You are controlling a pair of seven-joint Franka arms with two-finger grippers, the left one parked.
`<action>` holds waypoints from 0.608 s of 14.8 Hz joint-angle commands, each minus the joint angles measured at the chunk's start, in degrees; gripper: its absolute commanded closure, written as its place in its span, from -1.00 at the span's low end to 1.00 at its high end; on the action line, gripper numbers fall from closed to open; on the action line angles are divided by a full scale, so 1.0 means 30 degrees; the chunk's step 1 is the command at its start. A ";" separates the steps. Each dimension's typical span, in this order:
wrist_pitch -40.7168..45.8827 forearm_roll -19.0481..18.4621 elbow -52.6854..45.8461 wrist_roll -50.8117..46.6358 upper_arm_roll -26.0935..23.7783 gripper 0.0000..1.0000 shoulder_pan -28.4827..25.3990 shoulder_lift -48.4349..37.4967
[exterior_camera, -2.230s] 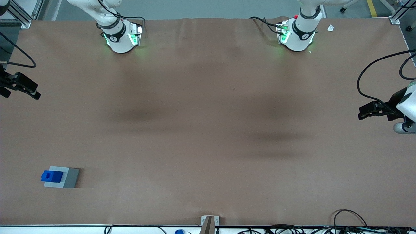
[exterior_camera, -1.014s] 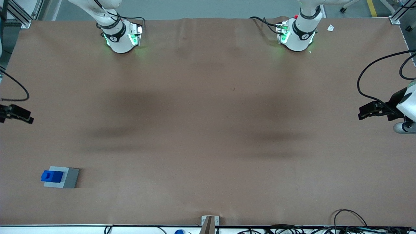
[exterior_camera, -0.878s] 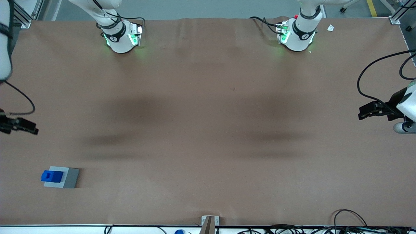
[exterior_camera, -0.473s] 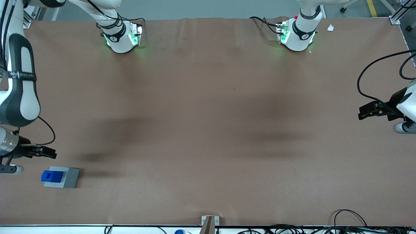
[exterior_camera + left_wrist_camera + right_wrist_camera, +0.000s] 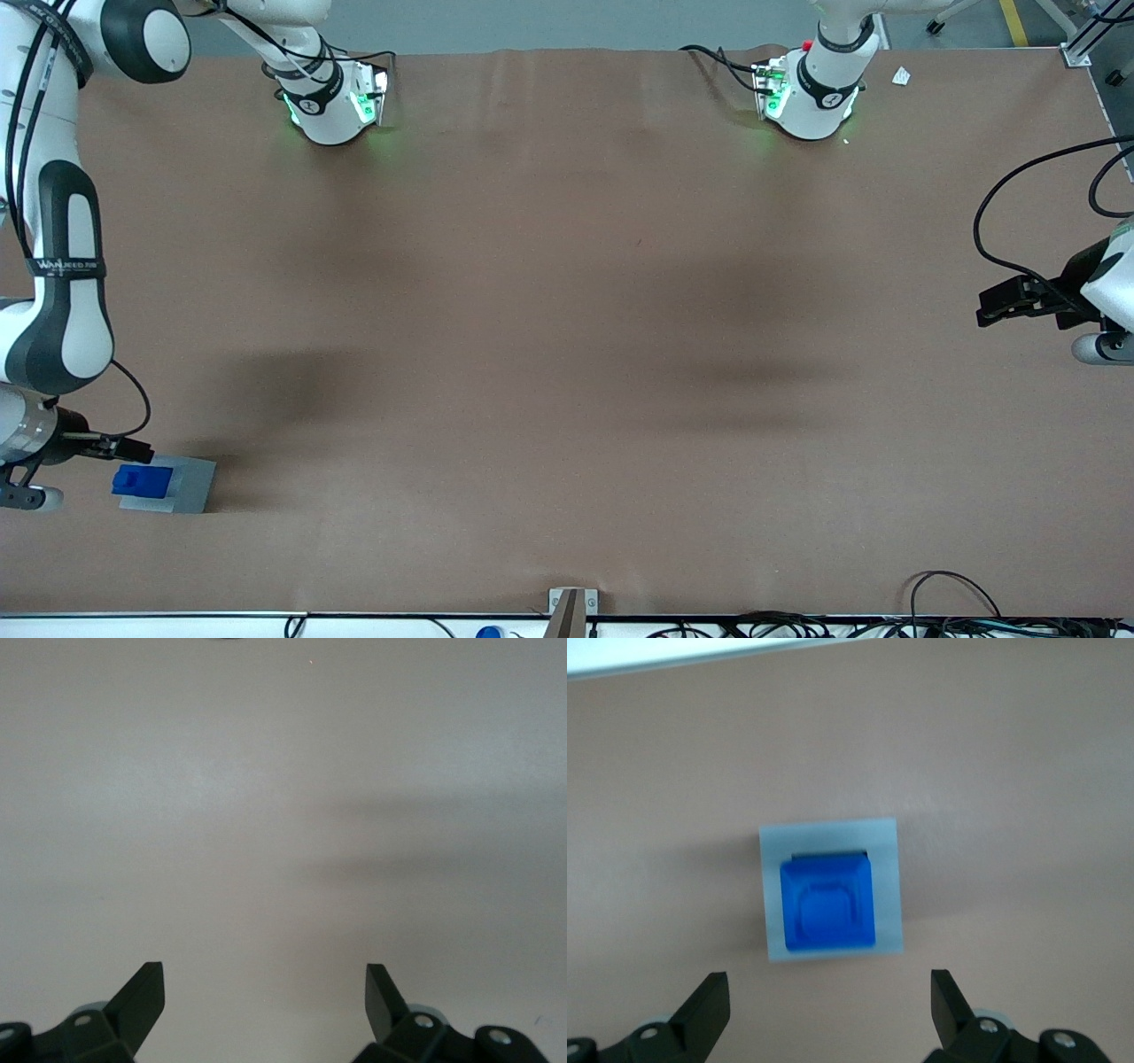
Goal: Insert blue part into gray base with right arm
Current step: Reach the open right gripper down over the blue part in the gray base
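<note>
Nearest the front camera, toward the working arm's end of the brown bench (image 5: pixel 567 354): gray base (image 5: pixel 182 487) with blue part (image 5: pixel 140 480) seated in its top, standing proud of the socket. Just above and slightly farther off, pincer (image 5: pixel 133 445) of the right arm (image 5: pixel 58 292), hovering clear of both blocks, fingers (image 5: pixel 704 1005) spread wide, gripping nothing. Farther still, the arm's base (image 5: pixel 332 106), lit green.

We see a brown table (image 5: pixel 567 354), a white scrap (image 5: pixel 901 76) at one o'clock, black cables (image 5: pixel 952 580) at five.
</note>
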State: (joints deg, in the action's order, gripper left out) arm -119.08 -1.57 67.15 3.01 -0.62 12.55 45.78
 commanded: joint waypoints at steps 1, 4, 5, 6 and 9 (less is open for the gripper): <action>-0.0647 -0.0064 -0.0936 -0.0594 -0.0234 -1.00 -0.0022 0.0909; -0.1263 -0.0064 -0.0937 -0.0565 -0.0234 -1.00 -0.0023 0.1086; -0.1700 -0.0064 -0.0937 -0.0535 -0.0234 -1.00 -0.0022 0.1318; -0.1879 -0.0064 -0.0937 -0.0506 -0.0234 -1.00 0.0007 0.1408; -0.1910 -0.0064 -0.0937 -0.0535 -0.0234 -0.96 -0.0051 0.1409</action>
State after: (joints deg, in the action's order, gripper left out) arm -124.80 -1.57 65.78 2.38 -0.91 12.25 49.22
